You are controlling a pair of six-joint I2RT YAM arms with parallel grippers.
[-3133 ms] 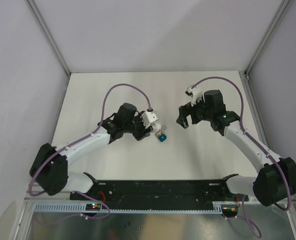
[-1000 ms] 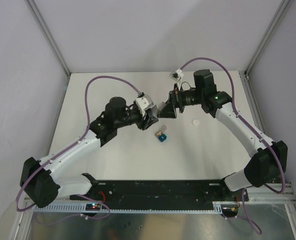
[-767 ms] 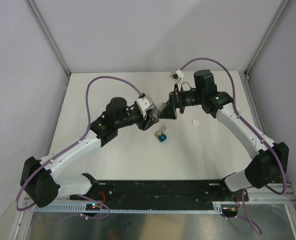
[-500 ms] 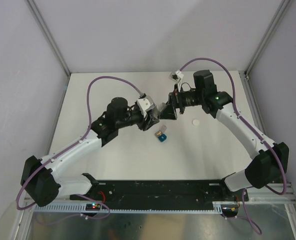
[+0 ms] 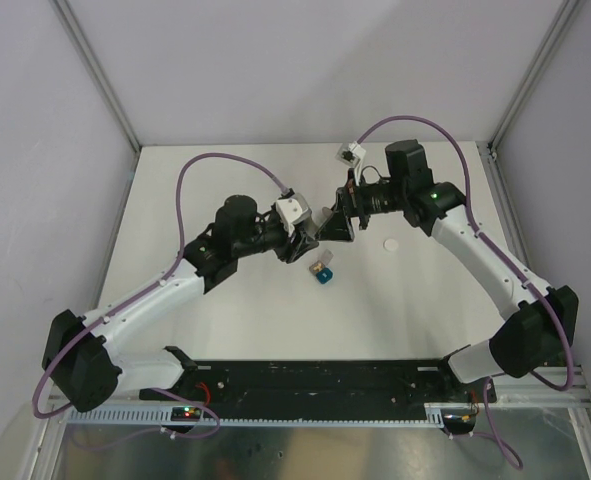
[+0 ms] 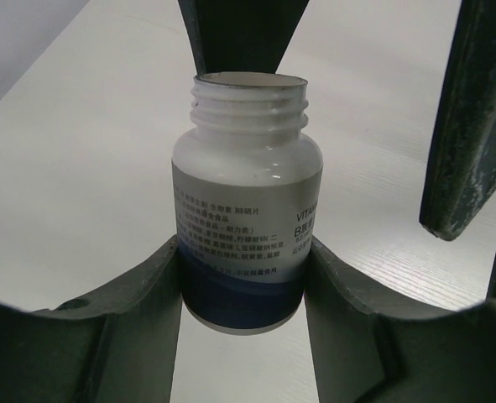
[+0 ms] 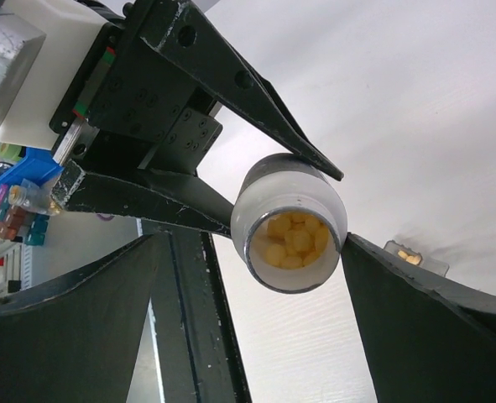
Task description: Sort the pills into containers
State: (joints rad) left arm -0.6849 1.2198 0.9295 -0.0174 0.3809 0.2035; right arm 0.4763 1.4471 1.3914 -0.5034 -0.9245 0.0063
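My left gripper (image 6: pixel 242 252) is shut on the lower body of an uncapped white pill bottle (image 6: pixel 246 201), which it holds up off the table. Its mouth points at my right gripper (image 7: pixel 249 243), and yellow pills (image 7: pixel 294 238) show inside. The right gripper (image 5: pixel 329 222) stands open, its fingers either side of the bottle's mouth (image 7: pixel 289 227) without clamping it. The containers (image 5: pixel 322 270), a small teal and grey joined pair, sit on the table just below both grippers. One compartment (image 7: pixel 409 253) shows yellow pills in the right wrist view.
A white round cap (image 5: pixel 393 243) lies on the table right of the grippers. The white table (image 5: pixel 225 310) is bounded by grey walls and metal corner posts (image 5: pixel 95 75). The arm bases stand on a black rail (image 5: pixel 315 378) at the near edge.
Three seconds ago the grippers were apart; since then they have met over the table's middle and a white cap lies on the table. Over the last second hardly anything has moved.
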